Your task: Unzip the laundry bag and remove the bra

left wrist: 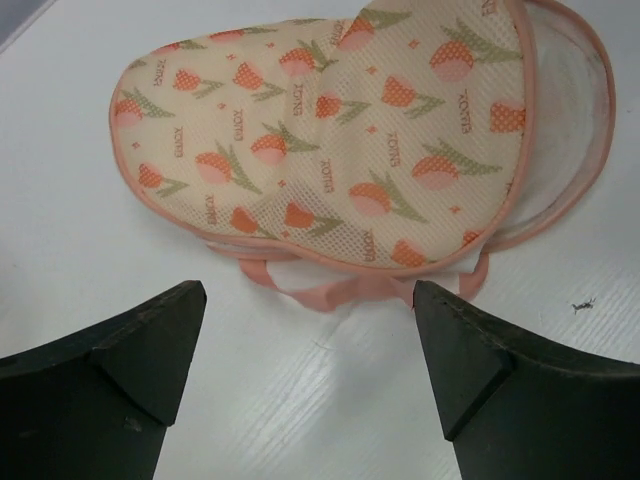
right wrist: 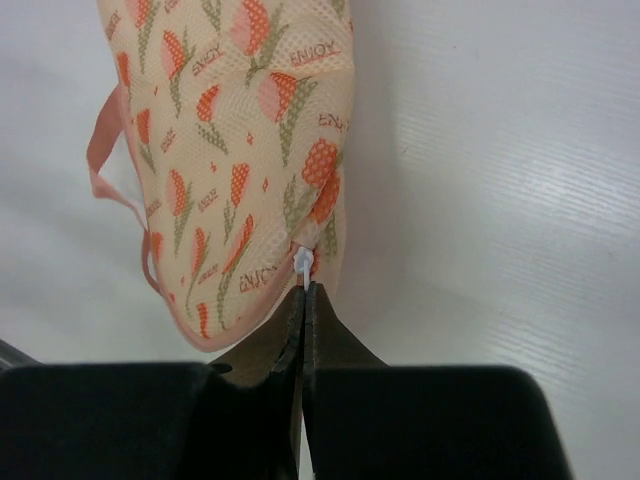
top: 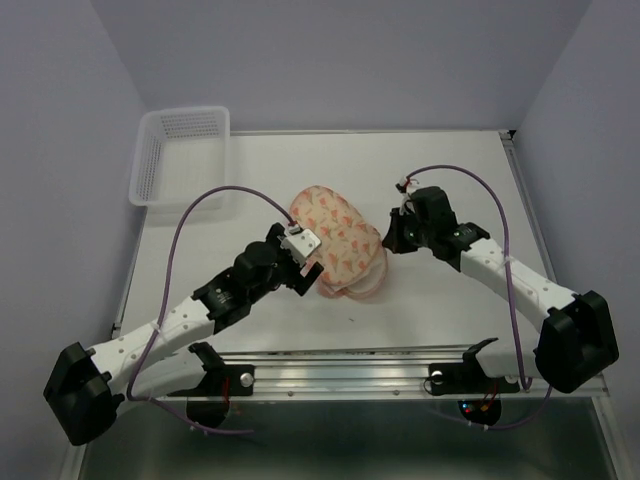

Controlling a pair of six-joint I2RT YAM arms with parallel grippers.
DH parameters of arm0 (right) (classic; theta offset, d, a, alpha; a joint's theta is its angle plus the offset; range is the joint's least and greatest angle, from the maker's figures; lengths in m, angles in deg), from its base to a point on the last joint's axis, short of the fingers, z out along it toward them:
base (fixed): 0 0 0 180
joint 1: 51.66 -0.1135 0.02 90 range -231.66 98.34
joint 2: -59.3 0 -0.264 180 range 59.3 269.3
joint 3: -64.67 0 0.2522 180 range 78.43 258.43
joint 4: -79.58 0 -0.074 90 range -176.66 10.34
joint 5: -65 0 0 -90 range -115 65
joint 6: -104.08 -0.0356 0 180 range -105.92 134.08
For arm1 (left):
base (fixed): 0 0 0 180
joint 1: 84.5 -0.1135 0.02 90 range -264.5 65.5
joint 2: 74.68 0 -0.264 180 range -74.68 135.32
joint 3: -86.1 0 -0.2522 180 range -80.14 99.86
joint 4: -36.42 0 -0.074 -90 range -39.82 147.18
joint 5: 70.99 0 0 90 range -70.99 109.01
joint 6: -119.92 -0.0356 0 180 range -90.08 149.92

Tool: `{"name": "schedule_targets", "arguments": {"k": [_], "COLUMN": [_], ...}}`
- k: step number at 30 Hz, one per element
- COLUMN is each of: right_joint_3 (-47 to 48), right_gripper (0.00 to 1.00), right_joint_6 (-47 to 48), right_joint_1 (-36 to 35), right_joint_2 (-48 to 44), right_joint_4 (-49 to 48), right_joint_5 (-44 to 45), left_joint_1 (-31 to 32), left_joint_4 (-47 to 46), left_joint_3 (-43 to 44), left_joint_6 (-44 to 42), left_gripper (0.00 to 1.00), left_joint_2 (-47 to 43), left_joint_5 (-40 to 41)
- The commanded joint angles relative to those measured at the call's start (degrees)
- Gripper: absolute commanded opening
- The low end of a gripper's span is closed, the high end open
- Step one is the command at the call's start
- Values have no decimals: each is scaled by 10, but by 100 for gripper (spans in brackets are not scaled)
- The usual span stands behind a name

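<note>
The peach laundry bag (top: pixel 337 240) with orange print lies on the table between my arms. In the left wrist view the bag (left wrist: pixel 330 140) is partly open at the right, with pale lining (left wrist: pixel 570 110) showing and its pink loop (left wrist: pixel 340 290) just ahead of my jaws. My left gripper (left wrist: pixel 310 340) is open and empty on the bag's near left side. My right gripper (right wrist: pixel 305 290) is shut on the white zipper pull (right wrist: pixel 303 263) at the bag's right edge (right wrist: pixel 240 150). The bra is hidden.
A white plastic mesh basket (top: pixel 182 155) stands at the back left of the white table (top: pixel 440 300). A small dark speck (left wrist: pixel 583 302) lies on the table near the bag.
</note>
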Motion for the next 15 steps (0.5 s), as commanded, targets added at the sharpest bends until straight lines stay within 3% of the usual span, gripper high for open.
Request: {"name": "schedule_targets", "arguments": {"k": [1, 15], "right_joint_3": [-1, -114], "right_gripper": [1, 1], "right_joint_6": [15, -91], "right_joint_1": [-9, -9], "right_joint_2": [-7, -15], "right_joint_4": [-16, -9], "right_joint_5": [-13, 30], "left_joint_1": [0, -14], "left_joint_4": [-38, -40], "left_joint_3": [38, 61], "left_joint_6": [39, 170], "left_gripper": [99, 99], "left_joint_2": [17, 51], "left_joint_5": [-15, 103]}}
